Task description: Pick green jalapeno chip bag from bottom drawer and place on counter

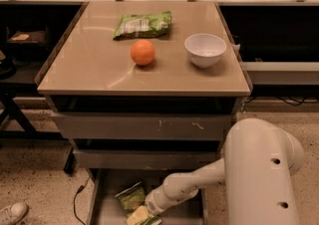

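Observation:
The green jalapeno chip bag [130, 197] lies crumpled on the floor of the open bottom drawer [107, 211], left of centre. My gripper [140, 215] reaches down into the drawer from the right. It sits just below and right of the bag, touching or nearly touching its lower edge, and is partly cut off by the bottom of the view. The tan counter [94, 69] tops the cabinet above.
On the counter lie a paler green bag [143, 24], an orange [142, 52] and a white bowl [205, 49]. Two shut upper drawers [144, 127] overhang the open drawer. My white arm [259, 174] fills the lower right. A shoe [11, 213] and a cable [77, 196] lie on the floor at left.

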Available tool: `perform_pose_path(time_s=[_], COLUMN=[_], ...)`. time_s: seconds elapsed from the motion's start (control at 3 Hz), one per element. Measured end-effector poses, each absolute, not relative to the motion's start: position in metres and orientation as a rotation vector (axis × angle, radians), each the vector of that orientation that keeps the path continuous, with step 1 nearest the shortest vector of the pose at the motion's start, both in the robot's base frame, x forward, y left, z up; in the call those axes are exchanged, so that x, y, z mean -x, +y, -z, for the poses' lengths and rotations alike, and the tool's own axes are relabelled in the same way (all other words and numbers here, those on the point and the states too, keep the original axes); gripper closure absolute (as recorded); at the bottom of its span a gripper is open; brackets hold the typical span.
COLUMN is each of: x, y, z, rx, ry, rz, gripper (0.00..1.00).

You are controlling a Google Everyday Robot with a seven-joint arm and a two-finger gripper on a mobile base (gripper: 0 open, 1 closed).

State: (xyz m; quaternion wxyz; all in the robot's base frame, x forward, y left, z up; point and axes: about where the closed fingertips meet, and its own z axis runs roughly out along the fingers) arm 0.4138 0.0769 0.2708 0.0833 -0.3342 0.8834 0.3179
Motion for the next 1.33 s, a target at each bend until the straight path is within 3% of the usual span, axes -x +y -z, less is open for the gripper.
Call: perform_pose_path(time_s=[1.33], x=[-0.452], y=[0.113], z=[-0.215], rx=[0.956], ry=[2.479], rz=[-0.892], gripper=[0.0])
